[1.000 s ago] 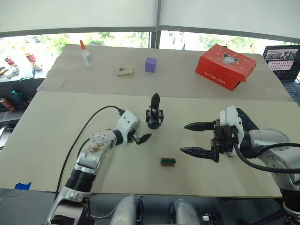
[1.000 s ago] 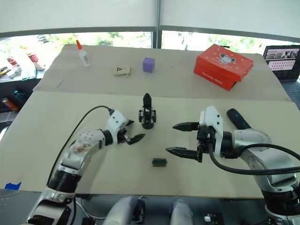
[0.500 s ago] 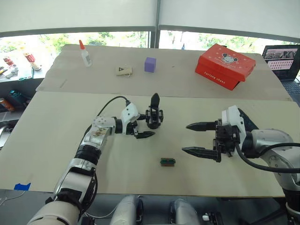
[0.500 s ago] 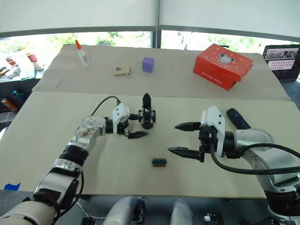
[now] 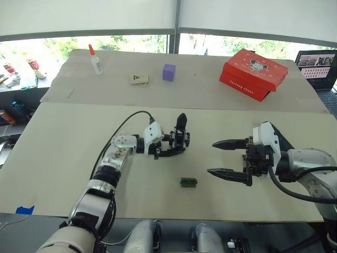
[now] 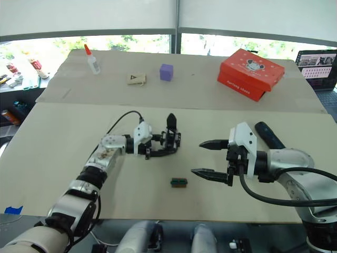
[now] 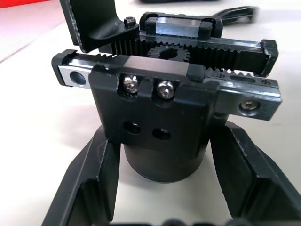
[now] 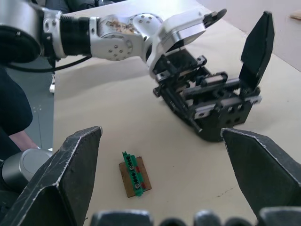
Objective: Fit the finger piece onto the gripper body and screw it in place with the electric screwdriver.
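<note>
The gripper body point(image 5: 180, 138) stands mid-table between the left gripper's point(image 5: 169, 147) spread fingers, which flank its round base; actual contact can't be made out. It is black, with toothed racks, a small gear, silver screws and one pointed finger standing up. The right gripper point(image 5: 225, 158) hovers wide open and empty to its right, with the screwdriver point(image 6: 269, 134) lying behind that arm. A small green-and-black block point(image 5: 188, 182) lies nearer. The table point(image 5: 63, 158) is pale board beside bright windows.
</note>
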